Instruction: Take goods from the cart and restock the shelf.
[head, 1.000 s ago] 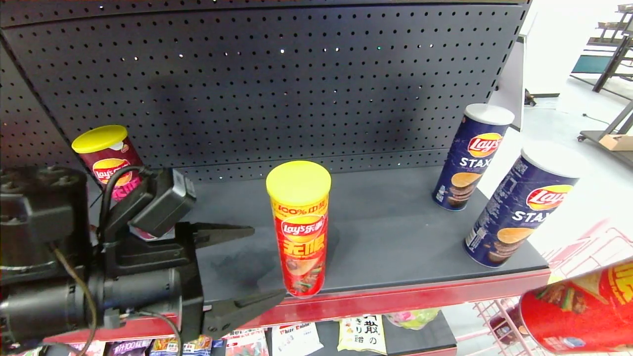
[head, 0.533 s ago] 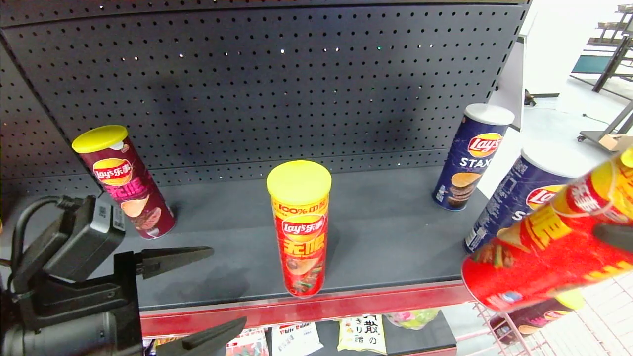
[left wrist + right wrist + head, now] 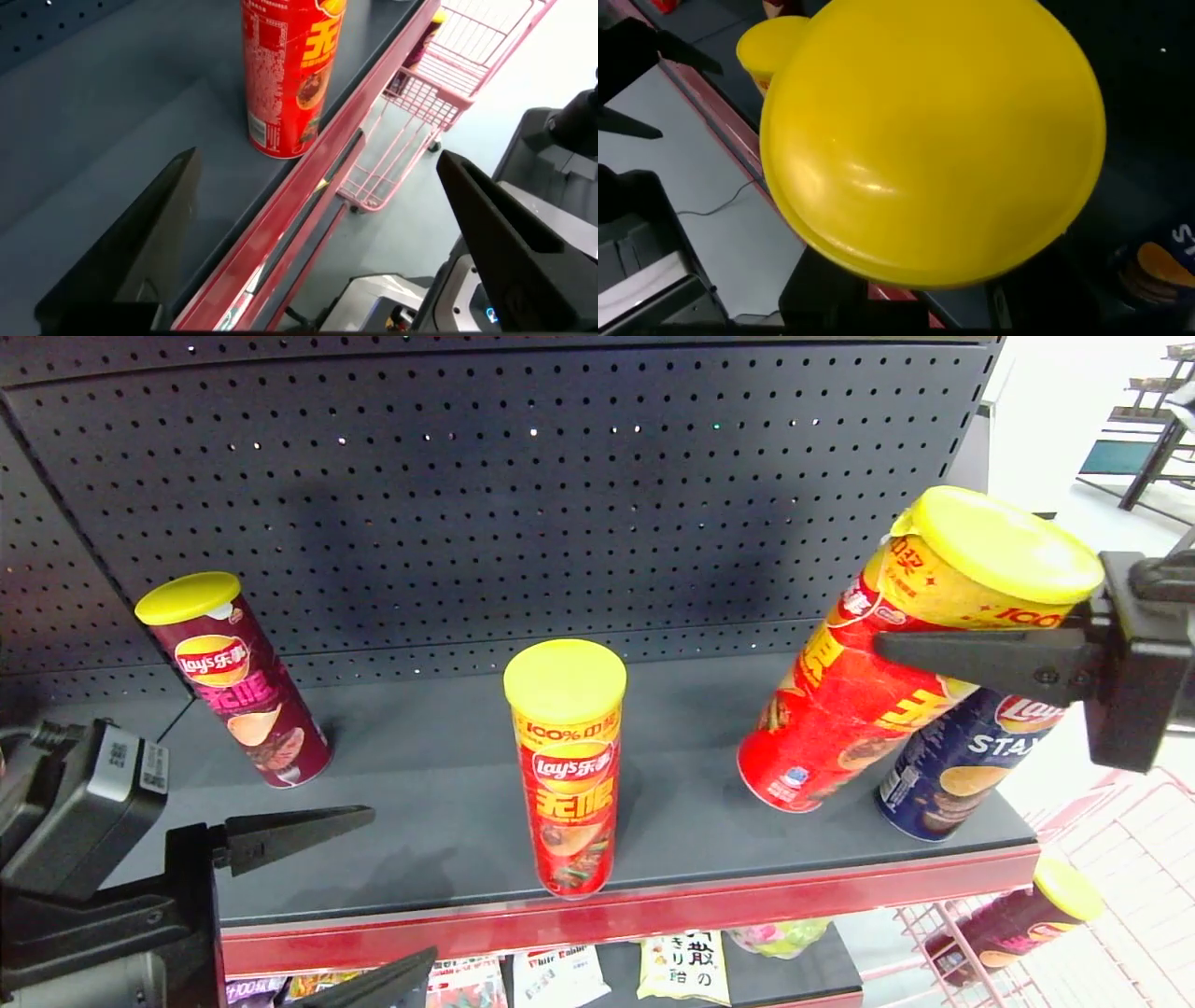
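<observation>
Left gripper [image 3: 403, 883] sits low, jaws wide apart; right gripper [image 3: 924, 625], raised, clamps a chip can [image 3: 840, 709].

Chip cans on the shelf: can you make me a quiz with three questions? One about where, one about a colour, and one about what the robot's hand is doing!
1. Where does the maroon can stand on the shelf?
A. front middle
B. left end, near the back
C. right end

2. What colour is the lid on the tilted red can?
A. white
B. green
C. yellow

3. How are the jaws of the left gripper?
A. open, holding nothing
B. shut on a can
C. shut, empty

Answers:
1 B: it stands left of the upright red can and closer to the pegboard.
2 C: the lid is plainly yellow in the head and right wrist views.
3 A: there is a wide gap between the jaws with nothing in it.
</observation>
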